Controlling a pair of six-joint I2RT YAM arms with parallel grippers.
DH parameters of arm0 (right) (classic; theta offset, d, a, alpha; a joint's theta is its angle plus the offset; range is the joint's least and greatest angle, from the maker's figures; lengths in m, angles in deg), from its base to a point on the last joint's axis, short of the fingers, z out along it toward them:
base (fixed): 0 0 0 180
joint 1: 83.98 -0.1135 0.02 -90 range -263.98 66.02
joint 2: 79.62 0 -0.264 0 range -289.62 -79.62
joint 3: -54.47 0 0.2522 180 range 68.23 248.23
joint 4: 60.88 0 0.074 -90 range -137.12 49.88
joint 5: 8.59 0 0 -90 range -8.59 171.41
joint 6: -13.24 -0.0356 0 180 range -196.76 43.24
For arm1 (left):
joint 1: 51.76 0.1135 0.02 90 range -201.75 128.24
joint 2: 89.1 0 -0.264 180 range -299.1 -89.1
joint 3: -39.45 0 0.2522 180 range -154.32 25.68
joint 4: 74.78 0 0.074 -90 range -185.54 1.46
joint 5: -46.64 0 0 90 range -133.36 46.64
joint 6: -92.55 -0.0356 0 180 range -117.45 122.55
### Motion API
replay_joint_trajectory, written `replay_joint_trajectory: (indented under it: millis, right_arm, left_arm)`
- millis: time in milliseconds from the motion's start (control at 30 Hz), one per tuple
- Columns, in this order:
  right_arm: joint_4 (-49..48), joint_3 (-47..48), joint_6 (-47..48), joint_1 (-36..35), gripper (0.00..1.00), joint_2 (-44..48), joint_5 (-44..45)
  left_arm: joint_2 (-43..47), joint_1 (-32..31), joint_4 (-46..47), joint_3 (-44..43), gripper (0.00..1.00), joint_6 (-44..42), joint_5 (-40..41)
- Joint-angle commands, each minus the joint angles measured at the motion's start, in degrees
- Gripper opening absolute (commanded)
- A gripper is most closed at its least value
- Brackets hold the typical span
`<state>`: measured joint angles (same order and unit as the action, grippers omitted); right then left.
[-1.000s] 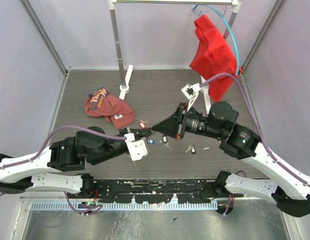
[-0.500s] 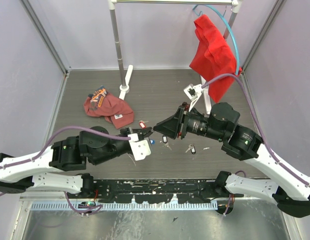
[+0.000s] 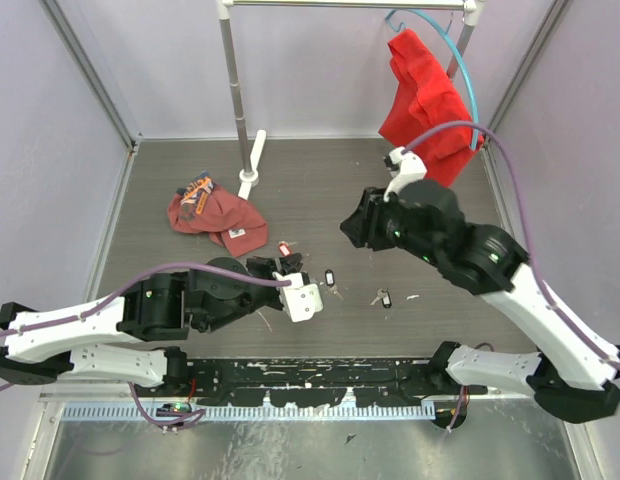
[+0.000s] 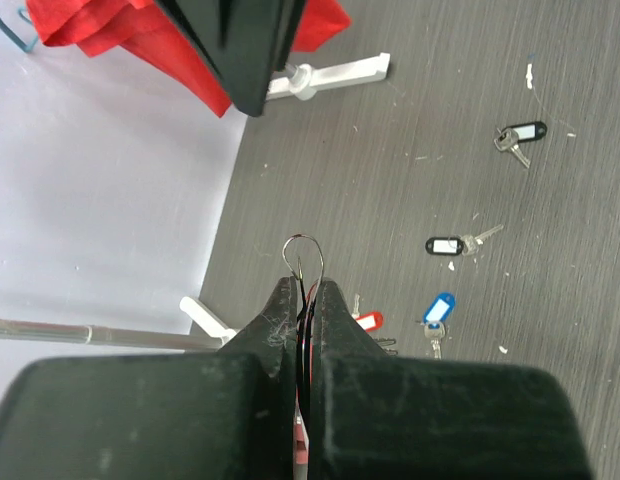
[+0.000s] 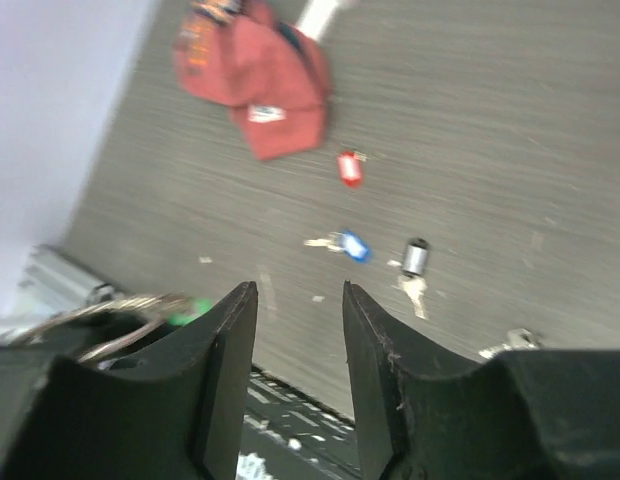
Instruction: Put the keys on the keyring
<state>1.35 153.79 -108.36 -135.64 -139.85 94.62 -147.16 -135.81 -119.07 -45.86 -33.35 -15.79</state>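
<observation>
My left claw [image 4: 303, 292] is pinched tight on the keyring [image 4: 303, 252], gripping only a thin edge, with the loop standing up past the fingertips. I judge that pushing a key against the wire could twist it or slip it free. My left arm is raised, stretched forward over the bench [image 3: 320, 190]. My right arm is raised, its right claw [image 5: 299, 290] parted and empty, looking down on the red-tagged key [image 5: 349, 167], blue-tagged key [image 5: 353, 245] and black-tagged key [image 5: 415, 258] lying flat, which will be hard to pinch.

Robot lab cell, lilac walls [image 3: 50, 200], aluminium frame [image 3: 87, 70]
</observation>
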Motion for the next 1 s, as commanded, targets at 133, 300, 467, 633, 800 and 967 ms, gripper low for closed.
replay_joint_trajectory:
  millis: [133,300,467,633,800,967]
  right_arm:
    - [1.8,-16.0,1.6,23.1,0.47,-4.8,-12.1]
    - [-1.5,-27.9,-3.6,24.5,0.47,-5.2,-6.7]
    - [-6.6,-37.9,-8.6,24.8,0.45,-4.2,-6.1]
    - [-9.8,-42.0,-9.3,25.0,0.43,-6.4,-5.3]
    - [-13.0,-43.4,-9.1,25.6,0.4,-9.5,-5.3]
    - [-14.4,-43.5,-8.3,26.0,0.39,-12.4,-3.2]
  left_arm:
    - [0.0,0.1,0.0,0.4,0.0,0.7,2.1]
    - [-0.2,0.1,-0.3,0.6,0.0,1.9,1.5]
    - [-0.6,0.0,-0.2,0.4,0.0,2.0,1.4]
    - [-0.9,0.0,-0.1,0.2,0.0,1.8,1.3]
    - [-0.7,0.1,-0.5,0.0,0.0,2.0,1.3]
    - [-0.5,0.1,-0.9,0.0,0.0,2.1,1.5]
